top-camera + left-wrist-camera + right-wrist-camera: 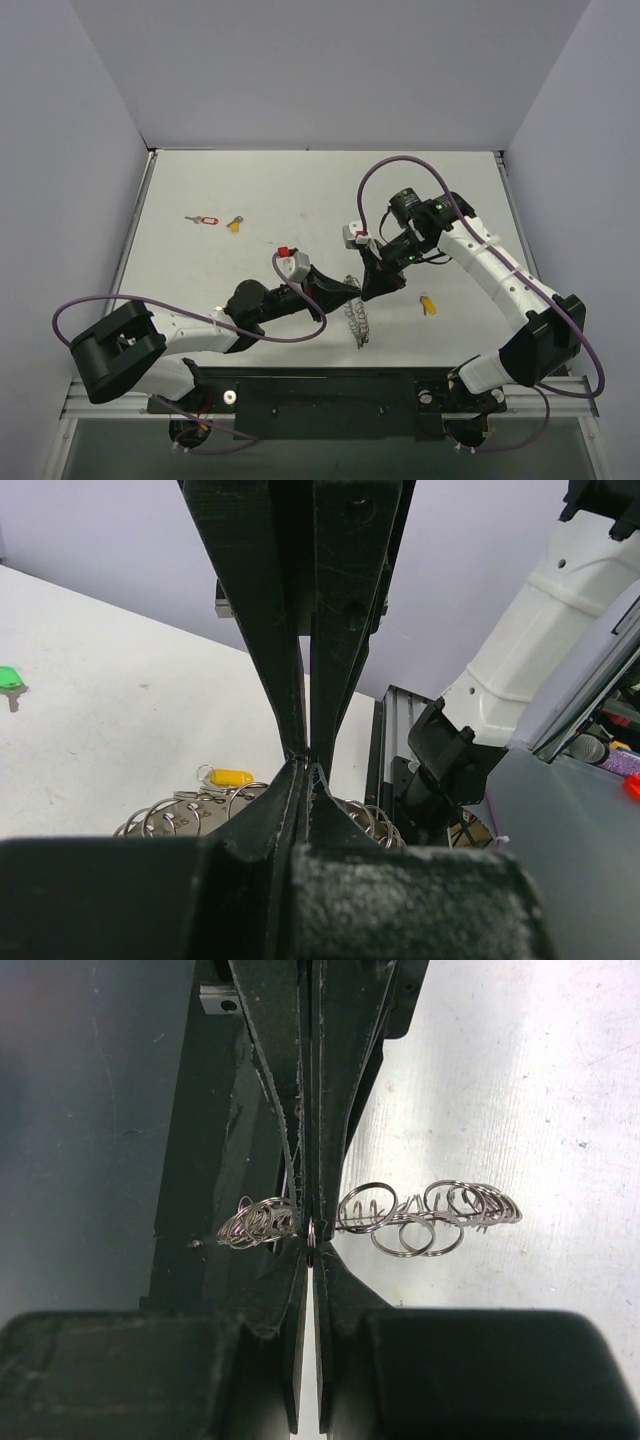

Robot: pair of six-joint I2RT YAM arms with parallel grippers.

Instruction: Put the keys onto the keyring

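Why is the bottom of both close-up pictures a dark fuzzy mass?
Left wrist: the base of the left gripper sits too near the lens to focus; the yellow key is sharp. Right wrist: same blur, yet the keyring glints crisply. Top external: even, soft light.

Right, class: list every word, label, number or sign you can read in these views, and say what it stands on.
No text can be read in any view.
On the red key tag the white insert is too small to read.
The keyring and the yellow-headed key show no marks.
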